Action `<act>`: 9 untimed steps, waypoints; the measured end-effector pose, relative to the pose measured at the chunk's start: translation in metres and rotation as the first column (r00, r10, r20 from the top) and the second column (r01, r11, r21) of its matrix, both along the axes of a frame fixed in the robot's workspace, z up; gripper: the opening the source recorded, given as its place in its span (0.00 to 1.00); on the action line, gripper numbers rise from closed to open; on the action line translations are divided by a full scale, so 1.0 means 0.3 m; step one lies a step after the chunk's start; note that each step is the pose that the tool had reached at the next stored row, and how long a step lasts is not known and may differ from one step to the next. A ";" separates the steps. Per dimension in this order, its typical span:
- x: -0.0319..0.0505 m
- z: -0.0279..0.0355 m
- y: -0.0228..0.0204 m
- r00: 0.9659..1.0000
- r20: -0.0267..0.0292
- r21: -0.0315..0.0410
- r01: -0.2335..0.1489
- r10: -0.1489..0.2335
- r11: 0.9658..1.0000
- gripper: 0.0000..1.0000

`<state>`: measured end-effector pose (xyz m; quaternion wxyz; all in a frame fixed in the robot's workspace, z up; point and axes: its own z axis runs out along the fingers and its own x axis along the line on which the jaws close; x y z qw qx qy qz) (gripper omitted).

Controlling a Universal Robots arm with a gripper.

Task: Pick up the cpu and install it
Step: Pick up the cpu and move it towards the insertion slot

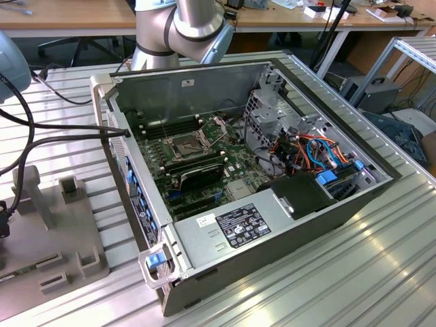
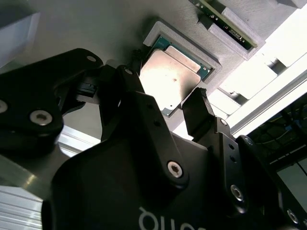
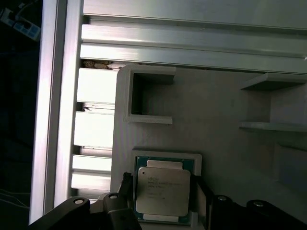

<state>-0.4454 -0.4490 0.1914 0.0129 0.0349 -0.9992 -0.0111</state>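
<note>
Far side, exterior view's left: the grey robot arm rises behind the computer and leaves the picture upward.
Exterior view's left: a grey fixture plate lies on the ribbed aluminium table. Small upright blocks and slots stand on it.
Beside it: black cables run from that edge to the near wall of the computer case.
Centre: the case lies on its side with the cover off, and the green board inside faces up.
On the board: the dark square socket sits towards the back wall, with its metal frame around it.
Front of case: a silver power supply lies along the near edge.
Exterior view's right: a bundle of orange and blue wires fills the drive end of the case.
Cpu location: in both wrist views the cpu lies flat, pale metal top up, in a shallow square nest in the grey fixture. It is well apart from the socket.
Gripper: the black gripper hangs right over the chip.
Pincer state: released. The two fingers are spread, one on each side of the chip. In the first wrist view a thin dark gap shows beside one finger. The chip rests in its nest, not lifted.
Next to the nest: an empty three-sided bracket stands on the same grey plate.
</note>
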 end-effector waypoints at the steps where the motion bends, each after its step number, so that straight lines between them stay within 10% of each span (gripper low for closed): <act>1: 0.000 0.000 0.000 1.000 0.000 0.000 0.000 0.000 1.000 0.62; 9: 0.000 0.003 0.000 1.000 0.000 -0.001 0.000 0.000 1.000 0.62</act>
